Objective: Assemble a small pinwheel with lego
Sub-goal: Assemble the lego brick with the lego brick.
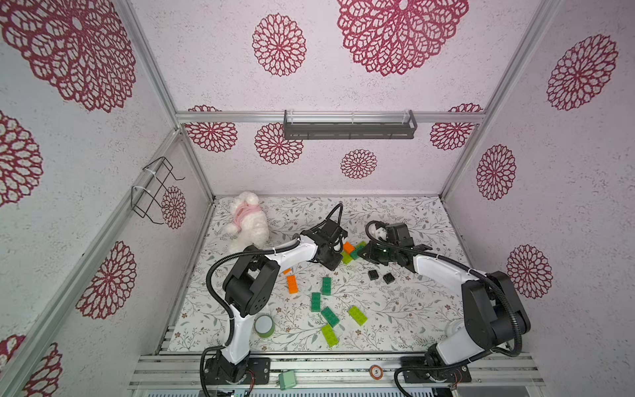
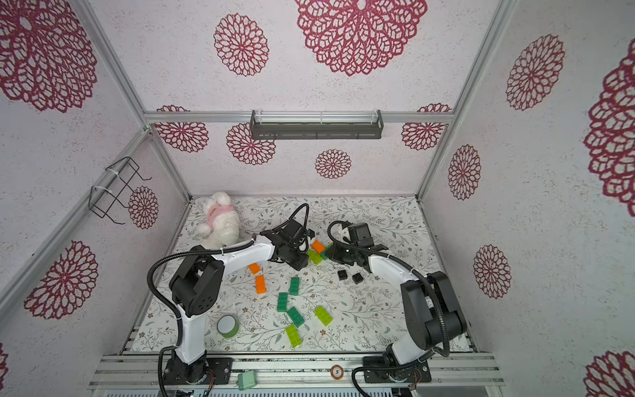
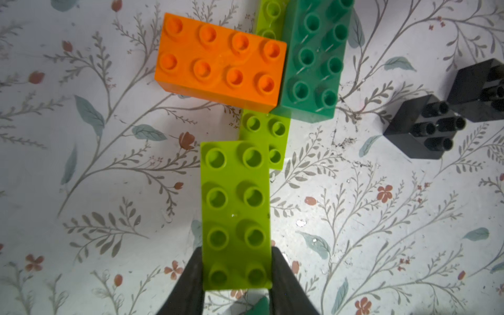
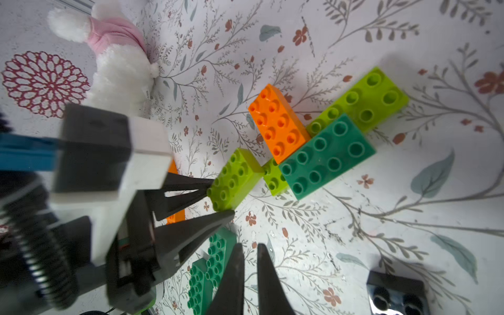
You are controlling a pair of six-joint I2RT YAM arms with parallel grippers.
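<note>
The left gripper (image 3: 236, 261) clamps the near end of a lime-green oblong studded plastic brick (image 3: 236, 207). The long axis of this brick points straight away from the claw. Its far end meets a lower lime-green brick (image 3: 268, 131), which carries an orange brick (image 3: 221, 65) and a dark green brick (image 3: 313, 60). The right gripper (image 4: 250, 251), nearly closed and empty, hovers beside.

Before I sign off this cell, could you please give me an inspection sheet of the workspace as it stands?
Surface: floral cover, lightly speckled.
Job's things: orange brick and green brick sit on a base lime brick; spare bricks and black bricks lie loose.
Clutter: plush, tape roll, mint box, numbered disc.
Grippers: left gripper shut on a second lime brick overlapping the base; right gripper nearly shut, empty.
Cables: conduit along each arm; nothing seen snagged.
Surroundings: patterned walls, shelf, wire basket.
</note>
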